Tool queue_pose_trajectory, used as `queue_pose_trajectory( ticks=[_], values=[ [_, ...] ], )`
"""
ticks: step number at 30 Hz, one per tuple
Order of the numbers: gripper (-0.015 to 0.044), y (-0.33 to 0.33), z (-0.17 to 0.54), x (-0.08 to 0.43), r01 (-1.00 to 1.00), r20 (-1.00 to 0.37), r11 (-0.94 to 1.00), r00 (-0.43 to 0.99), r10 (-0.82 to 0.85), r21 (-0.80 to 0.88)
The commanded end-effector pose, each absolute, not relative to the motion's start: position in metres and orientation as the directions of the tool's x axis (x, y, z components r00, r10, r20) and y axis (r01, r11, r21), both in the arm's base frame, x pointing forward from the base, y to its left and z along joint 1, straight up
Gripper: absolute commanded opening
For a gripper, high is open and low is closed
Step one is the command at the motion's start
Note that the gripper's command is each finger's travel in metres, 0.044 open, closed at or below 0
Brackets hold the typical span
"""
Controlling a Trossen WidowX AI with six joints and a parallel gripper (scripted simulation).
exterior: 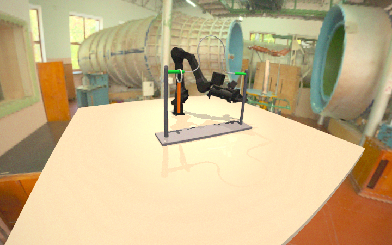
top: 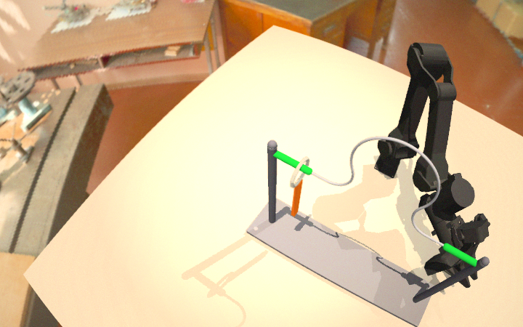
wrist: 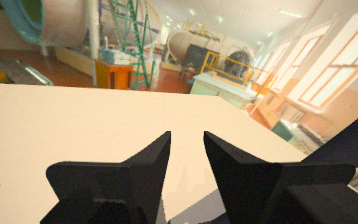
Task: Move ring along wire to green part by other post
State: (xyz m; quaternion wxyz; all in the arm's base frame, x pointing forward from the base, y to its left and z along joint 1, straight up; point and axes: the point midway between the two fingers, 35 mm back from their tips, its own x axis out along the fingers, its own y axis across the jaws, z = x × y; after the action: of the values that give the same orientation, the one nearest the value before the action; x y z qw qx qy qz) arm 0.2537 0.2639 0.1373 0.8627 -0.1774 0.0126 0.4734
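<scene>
The pale ring (top: 293, 182) (exterior: 177, 75) hangs on the left green part (top: 282, 157) (exterior: 171, 72) near the left post (top: 272, 187) (exterior: 165, 103), with the wire through it. Its orange handle (top: 296, 199) (exterior: 178, 97) points down. The grey wire (top: 381, 138) (exterior: 210, 36) arches to the right green part (top: 460, 254) (exterior: 240, 73) at the right post (top: 450, 280) (exterior: 244, 100). My gripper (wrist: 187, 135) is partly open with nothing between its fingers. It is low beside the right post, below the right green part, far from the handle. The top view shows it partly behind the post and wire.
The grey base plate (top: 328, 260) (exterior: 203, 134) (wrist: 195, 212) carries both posts. A dark post (wrist: 350, 142) crosses the right of the wrist view, close to my fingers. In the top view the wire passes in front of my forearm; whether they touch is unclear.
</scene>
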Motion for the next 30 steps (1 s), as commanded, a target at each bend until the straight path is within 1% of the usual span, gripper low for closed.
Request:
queue_pose_trajectory(
  ticks=[1, 13, 21, 30],
  values=[
    [0.016, 0.246, 0.121, 0.259, -0.837, -0.243, 0.475, 0.538, 0.808, -0.273],
    [0.016, 0.189, 0.089, 0.272, -0.861, -0.338, 0.483, 0.507, 0.793, -0.158],
    [0.016, 0.129, 0.088, 0.289, -0.781, -0.325, 0.609, 0.615, 0.718, -0.133],
    [0.016, 0.063, 0.088, 0.292, -0.666, -0.302, 0.739, 0.729, 0.615, -0.101]
  ],
)
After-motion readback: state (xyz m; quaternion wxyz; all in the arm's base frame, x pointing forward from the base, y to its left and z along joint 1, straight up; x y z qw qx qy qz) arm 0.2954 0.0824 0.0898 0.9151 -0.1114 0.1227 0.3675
